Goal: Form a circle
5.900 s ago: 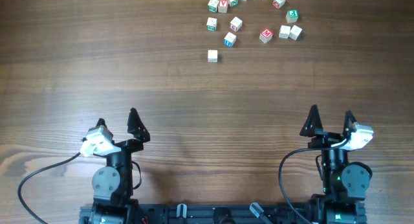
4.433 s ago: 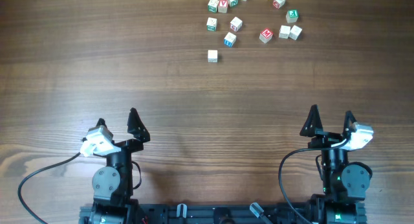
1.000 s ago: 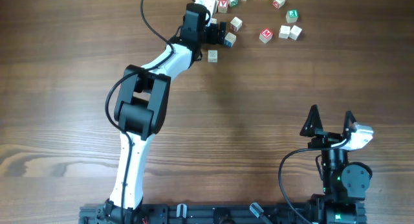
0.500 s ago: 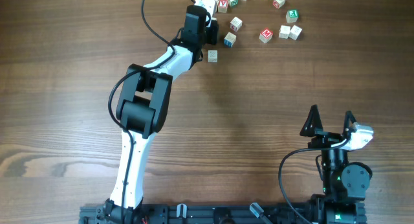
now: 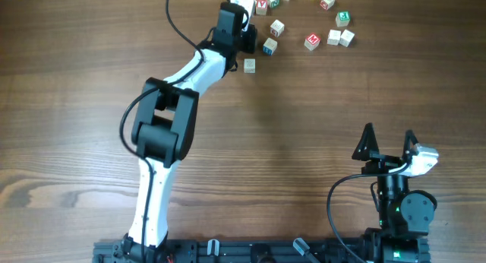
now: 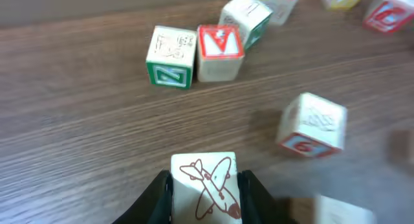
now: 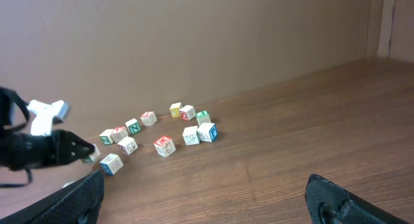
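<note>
The circle (image 5: 312, 41) is a loose cluster of small whitish letter cubes at the far edge of the table, one with a red M, also seen in the right wrist view (image 7: 164, 145). My left gripper (image 5: 247, 37) reaches into the cluster's left side. It is shut on a cube with a red airplane drawing (image 6: 206, 185), held between both fingers. That cube is hidden under the gripper in the overhead view. My right gripper (image 5: 388, 145) rests open near the front right, its fingers wide apart (image 7: 207, 195) with nothing between them.
Just beyond the held cube lie a green Z cube (image 6: 171, 56) and a red V cube (image 6: 220, 49). To its right is a cube with red print (image 6: 312, 123). A lone plain cube (image 5: 249, 64) sits nearer the front than the cluster.
The left gripper has shut on the airplane cube; a second ago its fingers stood open around it. The left arm has moved far forward and down over the last few seconds. The right arm has not moved.
</note>
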{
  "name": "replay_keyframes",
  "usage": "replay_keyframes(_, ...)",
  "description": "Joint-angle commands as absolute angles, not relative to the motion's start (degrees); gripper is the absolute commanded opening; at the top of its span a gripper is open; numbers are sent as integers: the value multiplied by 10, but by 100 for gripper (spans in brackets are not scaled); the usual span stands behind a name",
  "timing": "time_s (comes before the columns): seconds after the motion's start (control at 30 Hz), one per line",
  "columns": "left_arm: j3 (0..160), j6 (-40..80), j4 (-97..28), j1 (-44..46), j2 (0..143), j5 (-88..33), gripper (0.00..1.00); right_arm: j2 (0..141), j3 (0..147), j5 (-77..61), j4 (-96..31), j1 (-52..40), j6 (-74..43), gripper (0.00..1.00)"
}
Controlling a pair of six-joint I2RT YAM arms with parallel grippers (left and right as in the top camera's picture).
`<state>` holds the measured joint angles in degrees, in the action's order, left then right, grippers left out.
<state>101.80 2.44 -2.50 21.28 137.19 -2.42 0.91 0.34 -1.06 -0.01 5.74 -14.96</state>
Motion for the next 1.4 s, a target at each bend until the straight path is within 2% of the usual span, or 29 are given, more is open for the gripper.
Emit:
replay_keyframes(0.0,1022,23,-67,215,1263,-25,27,6,3,-14,2,60,-152,100)
replay_keyframes(0.33,1022,37,-297,219,1093,-25,22,6,3,-14,2,60,-152,100)
replay_keyframes(0.6,1022,90,-479,260,1075,-25,22,6,3,-14,2,60,-152,100)
replay_keyframes(0.73,1020,91,-522,287,1079,-25,22,6,3,-14,2,60,-152,100)
replay_keyframes(0.9,942,77,-495,301,1080,-23,22,6,3,-14,2,60,-152,100)
replay_keyframes(1.17,758,-81,-294,301,1080,-92,27,6,3,-14,2,60,-152,100)
replay_keyframes(1.37,691,-98,-180,301,1087,-92,27,6,3,-14,2,60,-152,100)
